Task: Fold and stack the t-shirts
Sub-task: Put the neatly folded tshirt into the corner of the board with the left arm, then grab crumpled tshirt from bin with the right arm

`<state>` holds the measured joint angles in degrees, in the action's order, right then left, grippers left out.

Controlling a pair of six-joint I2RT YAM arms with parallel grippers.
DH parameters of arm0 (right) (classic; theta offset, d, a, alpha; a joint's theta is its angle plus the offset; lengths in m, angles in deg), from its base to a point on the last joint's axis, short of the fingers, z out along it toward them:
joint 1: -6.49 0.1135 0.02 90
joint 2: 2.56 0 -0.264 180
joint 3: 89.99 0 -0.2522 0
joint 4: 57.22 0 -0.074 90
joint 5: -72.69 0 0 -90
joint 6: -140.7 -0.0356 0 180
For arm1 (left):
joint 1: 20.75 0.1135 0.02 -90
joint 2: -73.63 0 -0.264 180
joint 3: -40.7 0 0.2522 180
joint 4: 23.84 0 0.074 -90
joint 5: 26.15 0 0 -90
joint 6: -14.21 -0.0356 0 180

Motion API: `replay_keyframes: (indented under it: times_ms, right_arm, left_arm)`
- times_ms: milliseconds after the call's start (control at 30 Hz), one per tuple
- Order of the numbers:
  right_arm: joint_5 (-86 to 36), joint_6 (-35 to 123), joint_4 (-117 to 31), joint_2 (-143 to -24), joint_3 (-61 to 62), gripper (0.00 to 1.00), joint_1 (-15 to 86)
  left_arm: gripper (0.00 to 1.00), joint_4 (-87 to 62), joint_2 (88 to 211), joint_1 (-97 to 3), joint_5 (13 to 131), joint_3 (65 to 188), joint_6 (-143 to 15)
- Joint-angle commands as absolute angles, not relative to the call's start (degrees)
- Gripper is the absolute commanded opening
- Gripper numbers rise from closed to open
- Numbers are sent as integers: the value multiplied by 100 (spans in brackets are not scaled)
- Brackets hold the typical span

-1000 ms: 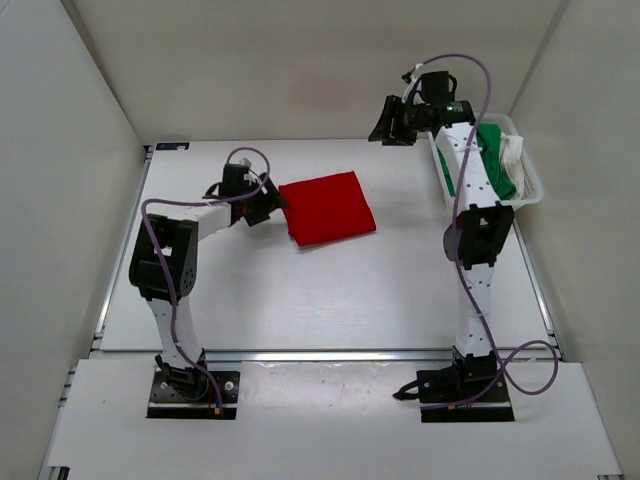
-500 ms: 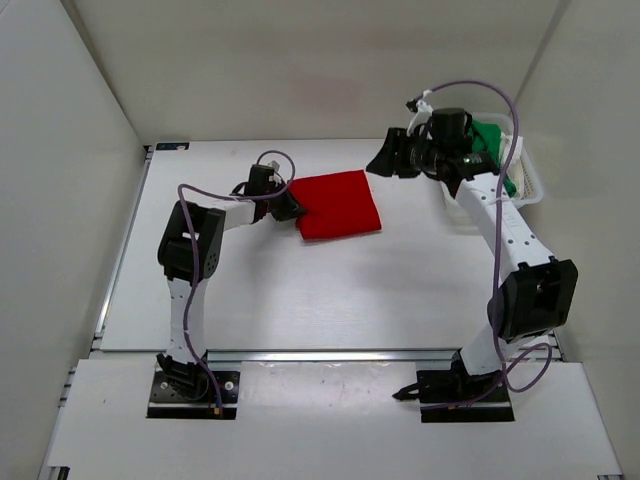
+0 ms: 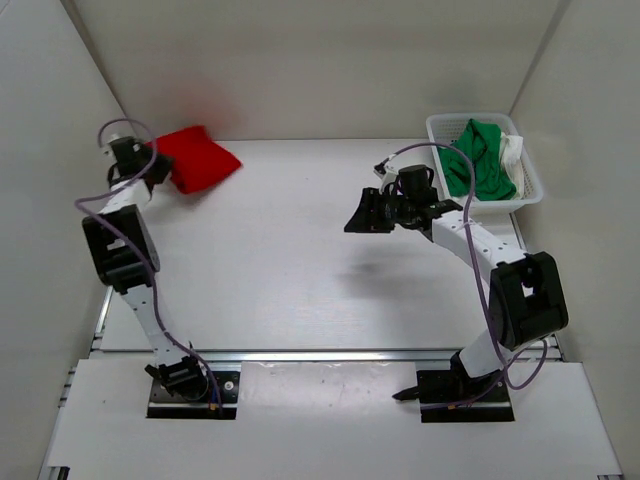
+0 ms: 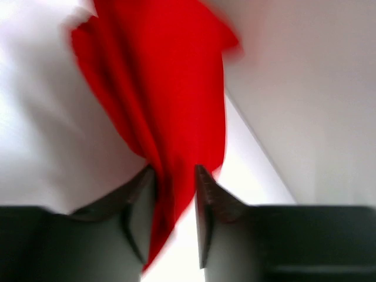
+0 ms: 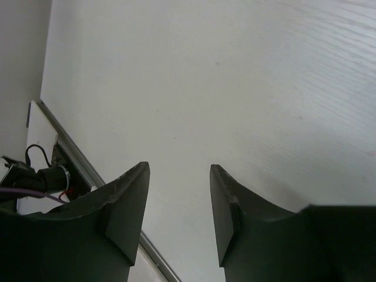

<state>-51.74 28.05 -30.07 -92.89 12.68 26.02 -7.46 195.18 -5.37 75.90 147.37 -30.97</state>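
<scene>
Top external: white table [image 3: 300, 290], walls [image 3: 320, 70], red t-shirt [image 3: 198, 160].

Red t-shirt [image 4: 170, 88] blurred and cut off at the top edge, white t-shirt [image 3: 513, 152] largely covered by the green t-shirt [image 3: 478, 165] in the basket [image 3: 437, 128], far right corner of the surface [image 3: 300, 270].

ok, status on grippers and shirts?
Left gripper letting go of red shirt, far-left corner. Right gripper open, empty, mid-table. Green shirt and white shirt in basket. No obstruction seen.
</scene>
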Motion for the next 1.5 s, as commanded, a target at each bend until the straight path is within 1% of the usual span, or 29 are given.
replay_keyframes:
  times_ms: [0,33,67,100,133,200,367,400,433,500,533,567,600,667,700,733,800,867,933,967,1033,1100,1133,1200,1233,1300,1333,1367,1467]
  right_arm:
    - [-5527,2671,-3686,-9142,1306,43,2748]
    - [-5519,2662,-3678,-9159,1332,44,2723]
    - [-5536,2653,-3686,-9107,1315,44,2793]
    - [-5510,2627,-3660,-9081,1340,44,2845]
    - [-5519,2670,-3634,-9037,1323,44,2890]
    - [-5475,2688,-3634,-8932,1288,44,2925]
    - [-5518,2592,-3791,-8826,1454,44,2846]
    - [-5484,2522,-3861,-8826,1516,43,2794]
    - [-5475,2408,-4001,-8826,1534,43,2715]
    - [-5449,2294,-4108,-8860,1473,38,2592]
    - [-5327,2302,-4117,-8861,1438,33,2548]
    - [-5177,2328,-4039,-8878,1298,30,2512]
    - [-5098,2441,-3933,-8913,1062,23,2469]
    - [-4808,2618,-3539,-8913,674,6,2302]
    - [-4694,2696,-3363,-8887,438,2,2240]
    - [-4553,2793,-3283,-8922,227,0,2066]
    - [-4272,2899,-3115,-8922,-29,0,1687]
    - [-3711,3066,-2774,-9062,-381,0,1118]
    - [-3420,3092,-2537,-9342,-775,0,660]
    - [-2748,3284,-2352,-9805,-1221,5,-21]
    - [-2715,3330,-2324,-10046,-1426,10,-247]
    - [-2907,3461,-2176,-10703,-1952,27,-554]
    - [-2917,3514,-1966,-10889,-2103,31,-625]
    - [-2751,3663,-1667,-11669,-2918,42,-687]
    - [-2741,3751,-1543,-11873,-3113,45,-678]
    - [-2593,3857,-1254,-12549,-3981,46,-643]
    - [-2557,3892,-1052,-12900,-4438,48,-669]
    - [-2618,3936,-963,-13043,-4590,48,-713]
    - [-2680,4006,-620,-13841,-5704,53,-740]
  left_arm:
    - [51,-1543,18823,-344,7430,13780,-2553]
    - [56,-1526,18902,-239,7613,13804,-2508]
    - [57,-1465,19120,-281,7728,13892,-2473]
    - [61,-1291,19366,-238,7895,14041,-2472]
    - [62,-1193,19516,-229,8027,14103,-2420]
    - [60,-1393,19553,-159,8151,13676,-2175]
    - [56,-2526,18868,-88,8186,12094,-1726]
    - [54,-2641,18650,-158,8213,11786,-1682]
    - [48,-2703,18430,-298,8195,11661,-1699]
    - [40,-2669,18130,-676,8002,11459,-1874]
    - [37,-2582,18007,-1008,7828,11484,-1953]
    - [33,-2381,17980,-1359,7678,11693,-2136]
    - [32,-2248,17928,-1528,7633,11956,-2347]
    - [26,-1949,17796,-2291,7492,12309,-2603]
    - [21,-1669,17752,-2677,7292,12572,-2822]
    - [19,-1554,17699,-2881,7247,12757,-3067]
    - [20,-1343,17576,-3462,6888,13012,-3497]
    - [19,-764,17549,-4312,6632,13321,-3772]
    - [20,-648,17540,-4796,6701,13382,-3948]
    - [19,-430,17488,-5426,7223,13078,-3836]
    - [17,-628,17470,-5424,7516,12787,-3686]
    - [15,-935,17382,-5458,8191,12199,-3519]
    - [13,-928,17347,-5554,8334,12127,-3501]
    - [13,-754,17128,-5678,8231,11995,-3789]
    - [14,-770,16927,-5826,8170,11942,-3878]
    - [14,-596,16724,-5915,8335,11932,-4184]
    - [9,-342,16636,-5959,8336,11985,-4378]
    - [3,-200,16557,-5986,8153,12003,-4467]
    - [0,-436,15942,-5977,7898,11277,-4424]
